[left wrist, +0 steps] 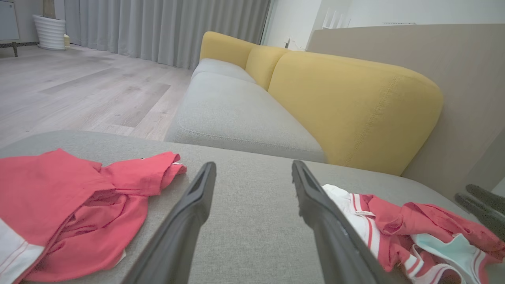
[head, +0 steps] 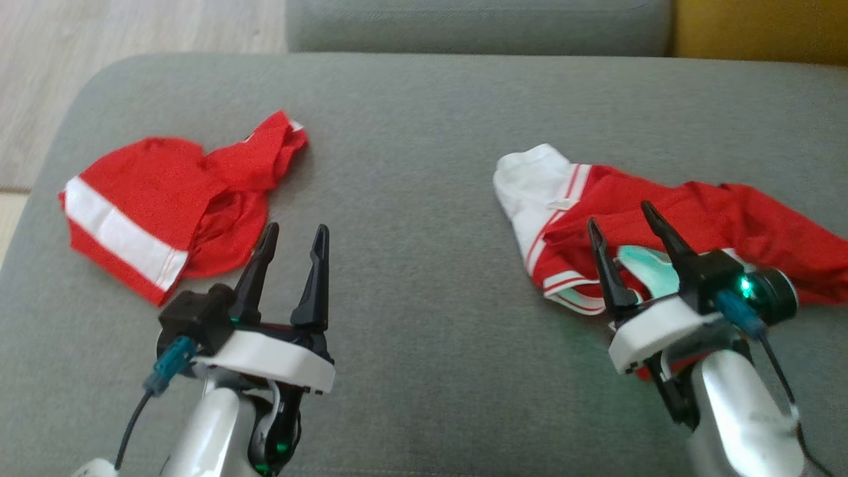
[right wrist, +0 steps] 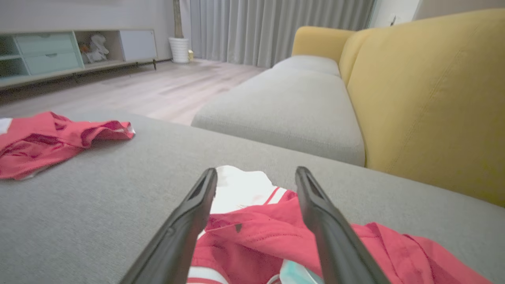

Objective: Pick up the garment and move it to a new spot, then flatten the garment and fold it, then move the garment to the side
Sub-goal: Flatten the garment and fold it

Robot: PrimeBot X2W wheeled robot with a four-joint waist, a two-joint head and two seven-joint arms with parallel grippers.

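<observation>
Left hand (head: 296, 228) and right hand (head: 619, 213) gape empty, the right over a crumpled red-and-white cloth garment (head: 729, 209), likely limp; pinch an edge.

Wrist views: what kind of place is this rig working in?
Most likely a home living room: a grey sofa with yellow back cushions, a wood-look floor with full-length grey curtains, and a low cabinet along the wall.
</observation>
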